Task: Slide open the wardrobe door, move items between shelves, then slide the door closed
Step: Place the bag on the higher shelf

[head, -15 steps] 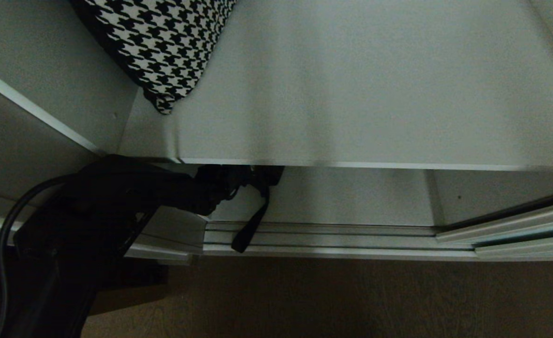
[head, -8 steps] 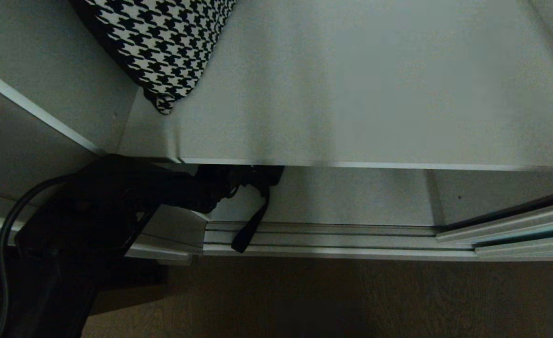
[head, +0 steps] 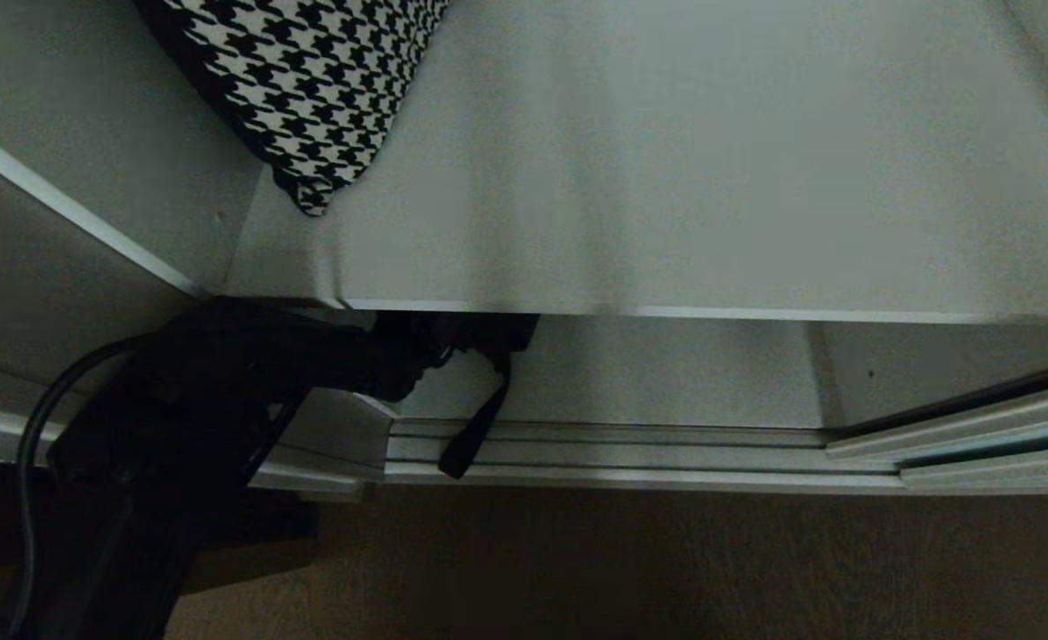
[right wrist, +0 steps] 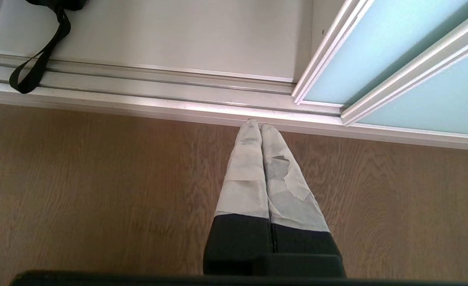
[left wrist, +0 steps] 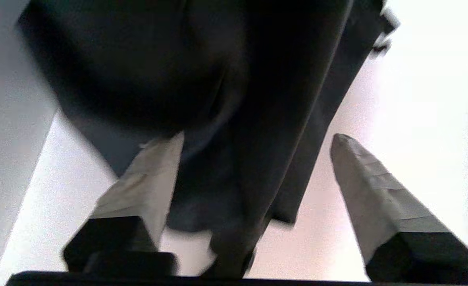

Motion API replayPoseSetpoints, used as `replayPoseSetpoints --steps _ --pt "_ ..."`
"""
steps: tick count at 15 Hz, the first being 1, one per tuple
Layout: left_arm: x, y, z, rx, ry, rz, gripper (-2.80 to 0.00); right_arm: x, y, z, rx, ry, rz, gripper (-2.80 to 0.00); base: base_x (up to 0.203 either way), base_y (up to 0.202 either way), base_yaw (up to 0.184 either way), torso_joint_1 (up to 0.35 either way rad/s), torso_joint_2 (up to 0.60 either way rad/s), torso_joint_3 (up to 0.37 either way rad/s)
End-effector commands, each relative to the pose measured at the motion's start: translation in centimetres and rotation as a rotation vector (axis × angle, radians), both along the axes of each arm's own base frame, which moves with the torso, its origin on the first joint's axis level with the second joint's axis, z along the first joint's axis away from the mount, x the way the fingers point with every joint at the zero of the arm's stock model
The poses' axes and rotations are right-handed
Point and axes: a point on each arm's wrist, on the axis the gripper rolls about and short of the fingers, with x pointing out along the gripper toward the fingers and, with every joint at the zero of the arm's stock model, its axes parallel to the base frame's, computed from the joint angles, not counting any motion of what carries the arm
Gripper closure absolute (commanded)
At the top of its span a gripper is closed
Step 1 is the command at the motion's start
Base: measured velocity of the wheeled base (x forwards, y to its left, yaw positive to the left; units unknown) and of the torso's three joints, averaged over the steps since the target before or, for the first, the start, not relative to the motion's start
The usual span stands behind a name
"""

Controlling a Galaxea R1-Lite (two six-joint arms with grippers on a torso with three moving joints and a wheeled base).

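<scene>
Left tool [left wrist: 253,167]: fingers spread, black garment [left wrist: 202,99] between them on lower shelf [head: 648,373]. Right tool [right wrist: 260,127]: pressed together, above floor [right wrist: 99,178]. Sliding door [right wrist: 376,59]: open.

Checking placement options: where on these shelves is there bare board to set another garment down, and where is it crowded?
The upper shelf is bare from the houndstooth cushion at its left rear corner rightward. The lower shelf is bare between the black garment and the sliding door. Its left end is crowded: the open left gripper straddles the garment, whose strap drapes over the door track.
</scene>
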Motion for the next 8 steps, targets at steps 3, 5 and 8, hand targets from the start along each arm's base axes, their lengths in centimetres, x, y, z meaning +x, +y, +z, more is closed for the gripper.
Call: replayPoseSetpoints --steps 3,5,8 --pt "2.4 -0.8 -4.0 0.08 -0.079 0.002 -2.8 0.0 0.0 0.0 0.0 -0.002 0.001 0.0 0.0 0.0 0.0 0.0 0.0 0.0" --pt "2.7 -0.8 -5.1 0.102 -0.132 0.007 -2.8 0.0 0.0 0.0 0.0 -0.002 0.001 0.0 0.0 0.0 0.0 0.0 0.0 0.0" --pt "3.0 -0.3 -5.7 0.12 -0.143 -0.006 -2.8 0.0 0.0 0.0 0.0 -0.002 0.001 0.0 0.0 0.0 0.0 0.0 0.0 0.0"
